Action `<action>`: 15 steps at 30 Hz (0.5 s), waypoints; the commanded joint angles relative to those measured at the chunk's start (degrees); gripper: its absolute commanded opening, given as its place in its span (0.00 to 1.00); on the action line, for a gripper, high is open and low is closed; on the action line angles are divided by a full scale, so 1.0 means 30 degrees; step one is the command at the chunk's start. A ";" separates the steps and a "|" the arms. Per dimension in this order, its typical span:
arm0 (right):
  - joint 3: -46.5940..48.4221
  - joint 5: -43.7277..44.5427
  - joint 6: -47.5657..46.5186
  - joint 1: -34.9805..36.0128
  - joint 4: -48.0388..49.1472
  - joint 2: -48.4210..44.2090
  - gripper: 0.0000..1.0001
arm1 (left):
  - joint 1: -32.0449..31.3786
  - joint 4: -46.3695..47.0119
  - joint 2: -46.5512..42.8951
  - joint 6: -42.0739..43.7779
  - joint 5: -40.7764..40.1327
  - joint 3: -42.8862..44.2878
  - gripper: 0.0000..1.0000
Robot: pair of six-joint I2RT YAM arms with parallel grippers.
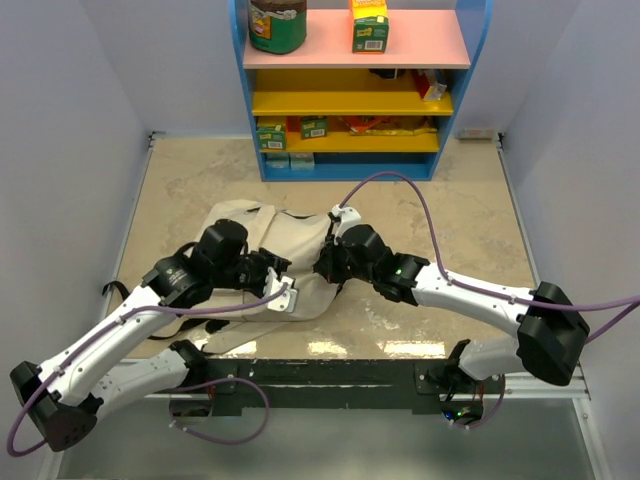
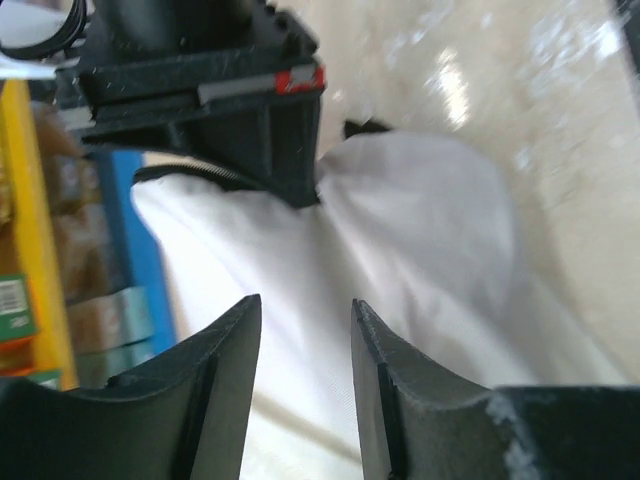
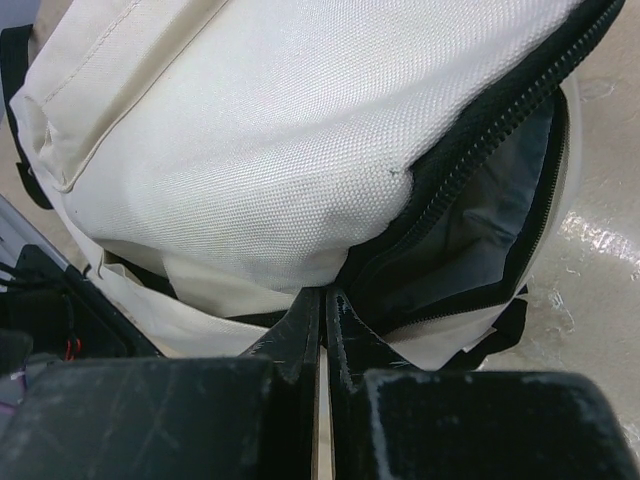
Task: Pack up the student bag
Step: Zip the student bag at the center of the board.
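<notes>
Canvas of the student bag sits clamped in the right tool — left tool spread partway, empty.

Left arm and right arm reach forward from their bases and bend inward, their ends nearly meeting. The left gripper holds its fingers apart, a clear gap between them. The right gripper, just beyond those fingers and facing them, has its own pressed flat together.
</notes>
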 commanded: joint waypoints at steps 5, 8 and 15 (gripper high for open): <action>-0.0057 -0.0236 0.0194 -0.0115 0.0826 -0.0418 0.00 | -0.0274 0.0764 0.1645 -0.6612 0.5062 0.0056 0.46; -0.0232 -0.0354 0.0339 -0.0115 0.0884 -0.0768 0.00 | -0.0421 0.2408 0.2056 -0.7234 0.4359 -0.0592 0.46; -0.0467 -0.0852 0.0457 -0.0085 0.0856 -0.1121 0.00 | -0.0743 0.5130 0.3054 -0.8202 0.2952 -0.1470 0.42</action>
